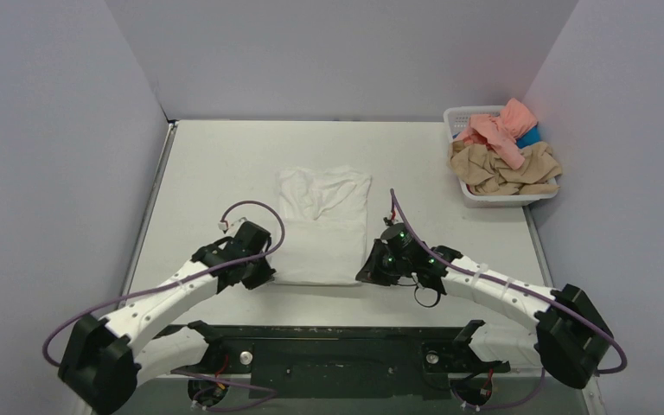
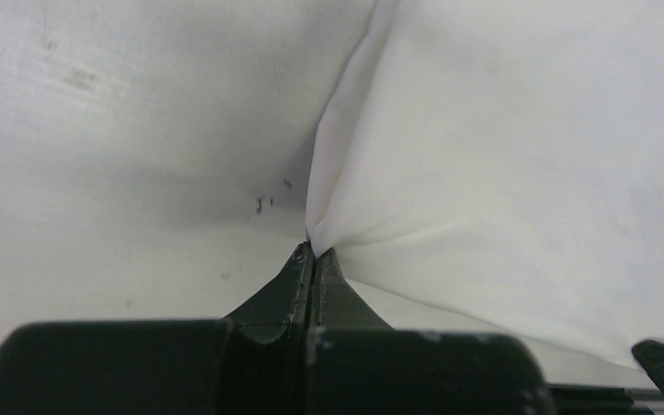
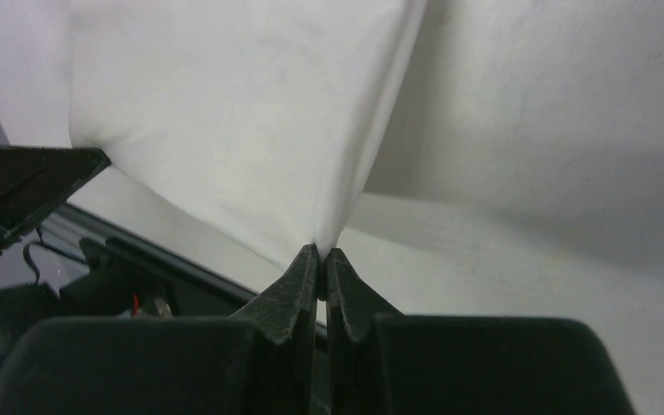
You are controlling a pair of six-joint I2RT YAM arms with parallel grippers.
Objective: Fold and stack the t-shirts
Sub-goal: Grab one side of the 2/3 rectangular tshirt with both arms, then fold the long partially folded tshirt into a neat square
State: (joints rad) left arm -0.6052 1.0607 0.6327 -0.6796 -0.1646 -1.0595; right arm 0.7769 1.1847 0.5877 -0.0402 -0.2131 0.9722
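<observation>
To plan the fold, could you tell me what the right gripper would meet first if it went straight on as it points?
The white t-shirt: the right gripper pinches its corner, and the cloth seems to lie straight ahead.

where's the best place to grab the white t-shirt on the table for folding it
By its two near corners, from the near edge. The white t-shirt lies folded into a rectangle, that edge straight and free, and the left gripper and right gripper are each shut on a corner there.

White t-shirt (image 1: 322, 226), folded lengthwise (slightly wrinkled)
</observation>
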